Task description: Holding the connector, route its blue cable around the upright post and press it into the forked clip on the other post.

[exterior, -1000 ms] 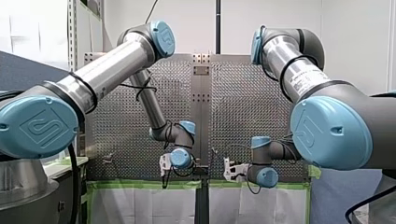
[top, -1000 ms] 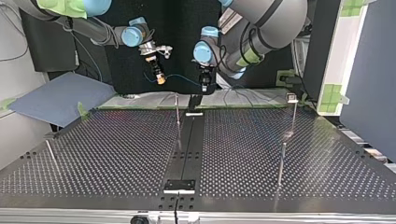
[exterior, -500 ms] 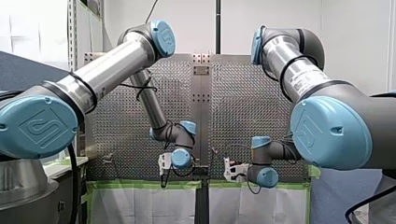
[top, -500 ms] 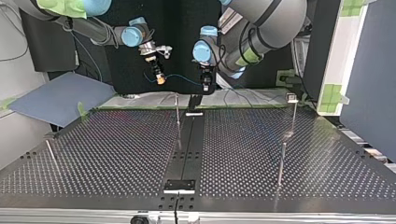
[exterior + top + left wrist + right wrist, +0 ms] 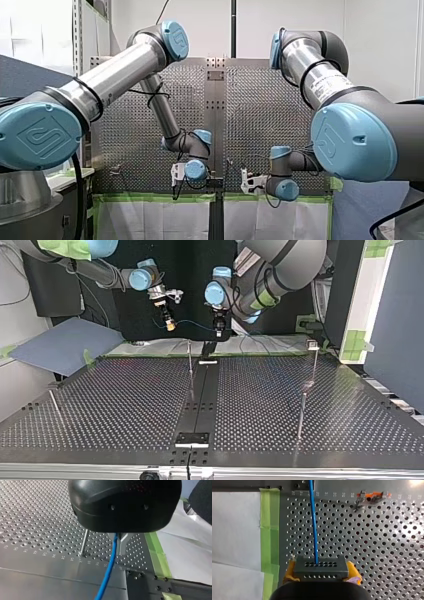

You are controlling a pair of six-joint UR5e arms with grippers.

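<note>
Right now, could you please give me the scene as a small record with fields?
My right gripper: shut on the dark grey connector block
My left gripper: shut on the thin blue cable
Cable: spans between both grippers, around nothing yet
Thin metal upright post: bare, on the perforated metal table
Forked clip: empty, atop the post at the top view's right

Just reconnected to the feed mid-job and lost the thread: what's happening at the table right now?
My right claw grips the dark connector between its yellow pads. The blue cable runs out of the connector and across to my left claw, which holds it farther along. Both claws hang by the perforated table's arm-side edge. The cable is not yet around the upright post, nor in any clip.
</note>
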